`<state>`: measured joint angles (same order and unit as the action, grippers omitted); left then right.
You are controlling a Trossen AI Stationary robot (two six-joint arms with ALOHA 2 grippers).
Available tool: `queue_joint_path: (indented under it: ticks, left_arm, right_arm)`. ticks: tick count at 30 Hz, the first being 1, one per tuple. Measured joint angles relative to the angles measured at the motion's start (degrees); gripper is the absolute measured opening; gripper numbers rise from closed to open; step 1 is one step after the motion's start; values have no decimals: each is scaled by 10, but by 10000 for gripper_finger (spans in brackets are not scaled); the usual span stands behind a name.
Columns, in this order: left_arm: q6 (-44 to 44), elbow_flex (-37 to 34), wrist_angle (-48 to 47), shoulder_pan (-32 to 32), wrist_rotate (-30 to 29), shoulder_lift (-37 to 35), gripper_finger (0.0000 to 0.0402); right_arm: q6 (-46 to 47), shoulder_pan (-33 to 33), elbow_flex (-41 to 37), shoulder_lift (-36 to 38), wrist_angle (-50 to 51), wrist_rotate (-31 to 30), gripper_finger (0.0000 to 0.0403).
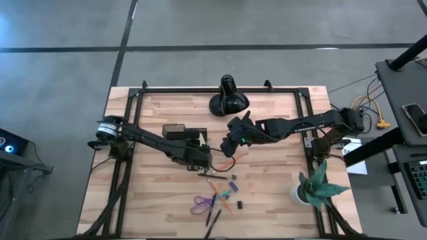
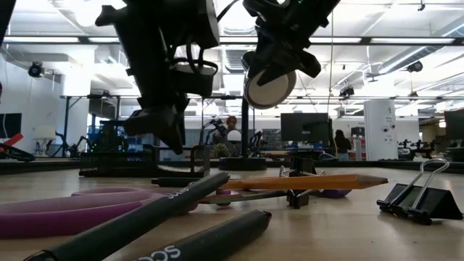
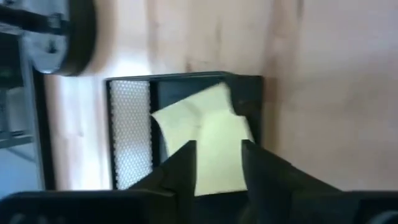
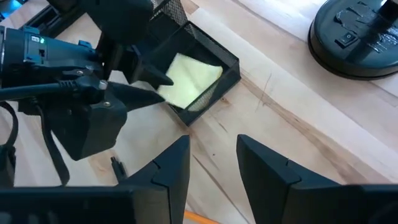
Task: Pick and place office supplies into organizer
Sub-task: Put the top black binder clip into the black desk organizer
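- My left pincer (image 3: pixel 219 163) hangs right over the organizer (image 3: pixel 185 87), a black mesh box on the tabletop (image 1: pixel 267 180). Its two fingers (image 3: pixel 180 165) stand apart, with the yellow sticky-note pad (image 3: pixel 205 140) showing between and beyond them.
- The pad lies tilted in the organizer's open compartment, one corner up against the wall (whether my fingers touch it I cannot tell).
- My right pincer (image 4: pixel 211 165) hovers above the bare wood just beside the organizer (image 4: pixel 205 74), fingers parted and holding nothing. From its wrist I see the pad (image 4: pixel 189 78) inside the box and my left pincer (image 4: pixel 146 87) reaching in over it.
- From above, both arms meet near the middle of the tabletop: the left pincer (image 1: pixel 200 153) at the organizer (image 1: pixel 181 133), the right pincer (image 1: pixel 230 143) close beside it.
- The rest of the supplies lie together nearer the front edge: purple-handled scissors (image 1: pixel 200 203), an orange pencil (image 1: pixel 219 195), black pens (image 1: pixel 213 217), and a small dark binder clip (image 1: pixel 239 205).
- At tabletop level the pens (image 2: pixel 145 217), the pencil (image 2: pixel 312 181), the scissors' purple handle (image 2: pixel 65 206) and a binder clip (image 2: pixel 420 199) fill the foreground.
- A black dome-shaped lamp (image 1: pixel 228 100) stands at the back edge, and a green plant in a white pot (image 1: pixel 313 187) sits at the right corner.
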<state>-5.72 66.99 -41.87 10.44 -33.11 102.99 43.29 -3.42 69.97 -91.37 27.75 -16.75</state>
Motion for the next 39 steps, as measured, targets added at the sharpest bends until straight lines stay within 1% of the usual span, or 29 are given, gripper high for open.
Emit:
queue_joint_path:
  ticks: [4,7,8,10,12,13,16,19,22,24,26,29,31,36,38,39]
  left_arm:
    - [-11,22,-43,0,28,-6,149]
    - [-41,44,-83,0,49,-32,164]
    - [-54,50,-91,0,61,-47,167]
    - [-89,53,-97,0,83,-83,168]
    - [-138,47,-96,0,104,-122,169]
    - [-165,43,-97,0,112,-142,169]
    - [-238,25,-97,5,128,-205,169]
    - [-271,1,-89,17,129,-262,169]
    - [-277,-26,-74,33,129,-304,169]
    - [-288,-44,-64,39,129,-325,169]
    - [-301,-60,-62,44,129,-342,169]
    - [-325,-81,-59,48,129,-355,169]
    - [-340,-90,-62,53,129,-359,169]
    - [-346,-94,-53,59,129,-357,169]
    - [-352,-94,-41,61,130,-356,169]
    - [-358,-94,-38,62,130,-356,169]
  right_arm:
    - [0,0,0,0,8,1,125]
    - [-6,0,0,0,9,8,123]
    - [-15,0,0,0,13,24,123]
    - [-40,-1,0,1,42,79,123]
    - [-47,-9,0,2,89,126,123]
    - [-46,-15,-1,2,114,140,123]
    - [-48,-43,-17,3,163,155,125]
    - [-81,-89,-39,2,148,153,133]
    - [-150,-139,-51,-7,101,136,146]
    - [-208,-161,-57,-21,78,120,157]
    - [-257,-170,-57,-34,63,107,170]
    - [-322,-172,-53,-59,67,93,193]
    - [-398,-172,-45,-74,74,85,208]
    - [-656,-172,-22,-106,89,52,240]
    - [-724,-170,-15,-117,89,48,248]
    - [-740,-168,-13,-121,88,53,252]
